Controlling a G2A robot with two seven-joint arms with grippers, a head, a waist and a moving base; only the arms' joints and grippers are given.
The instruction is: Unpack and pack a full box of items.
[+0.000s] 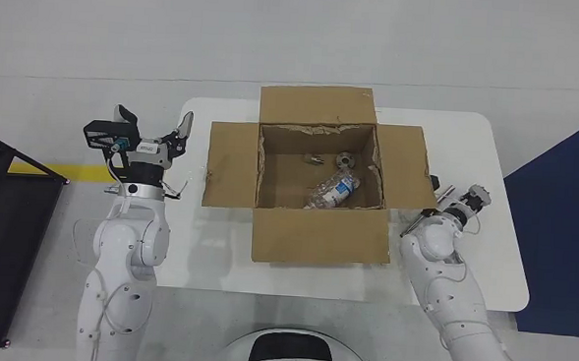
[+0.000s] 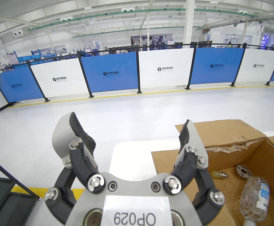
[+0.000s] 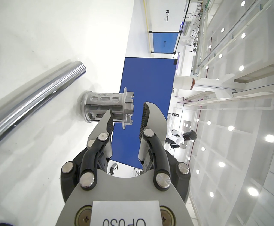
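Evidently unpacking is partway: a slotted metal cylinder [image 3: 107, 109] and steel rod [image 3: 40, 89] sit on the desk [image 1: 469, 131] right of the cardboard box [image 1: 311, 236], beside the open, empty right gripper [image 3: 127, 109]. A plastic bottle [image 1: 334, 191], flange [image 1: 345, 160] and small vial [image 1: 312, 161] lie inside the box. The left gripper [image 2: 130, 119] hangs open left of it.

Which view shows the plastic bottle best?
Left wrist view: the plastic bottle is close, its crumpled clear body and label plain. The top view shows it small, lying on the cardboard box floor. The right wrist view faces the table.
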